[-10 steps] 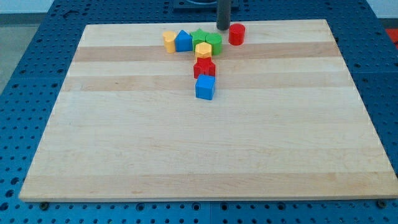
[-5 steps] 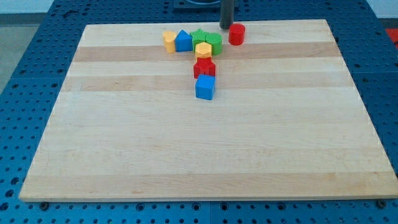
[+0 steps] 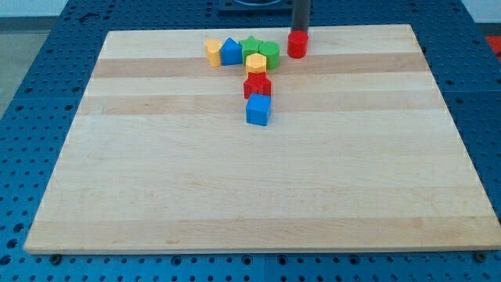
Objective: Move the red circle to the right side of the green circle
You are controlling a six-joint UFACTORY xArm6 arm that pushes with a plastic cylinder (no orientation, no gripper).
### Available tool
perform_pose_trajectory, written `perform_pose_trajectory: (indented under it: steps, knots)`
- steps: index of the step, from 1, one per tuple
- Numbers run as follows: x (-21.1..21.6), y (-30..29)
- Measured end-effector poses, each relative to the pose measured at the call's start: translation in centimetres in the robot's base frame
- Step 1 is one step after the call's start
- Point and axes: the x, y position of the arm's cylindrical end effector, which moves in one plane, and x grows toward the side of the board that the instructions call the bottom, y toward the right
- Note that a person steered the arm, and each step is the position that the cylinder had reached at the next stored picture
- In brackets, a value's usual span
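The red circle [image 3: 296,45] stands near the view's top edge of the wooden board, a short gap to the right of the green circle [image 3: 269,53]. My tip [image 3: 300,34] sits right behind the red circle, at its top side, touching or nearly touching it. The green circle is packed in a cluster with a green star [image 3: 250,45] and a yellow hexagon [image 3: 256,64].
A blue house-shaped block [image 3: 231,52] and a yellow block [image 3: 213,52] lie left of the cluster. A red star-like block [image 3: 257,84] and a blue cube [image 3: 258,110] lie below it. The board's top edge [image 3: 352,27] is close behind the red circle.
My tip has moved to the right, from the gap between the green and red circles to right behind the red circle. The blocks have barely moved.
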Motion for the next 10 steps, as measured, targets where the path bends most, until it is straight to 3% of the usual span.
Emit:
perform_pose_trajectory:
  steps: [3,5,9,10]
  knots:
    - [1.3,0.0]
    - [1.2,4.5]
    - [4.0,4.4]
    - [3.8,1.6]
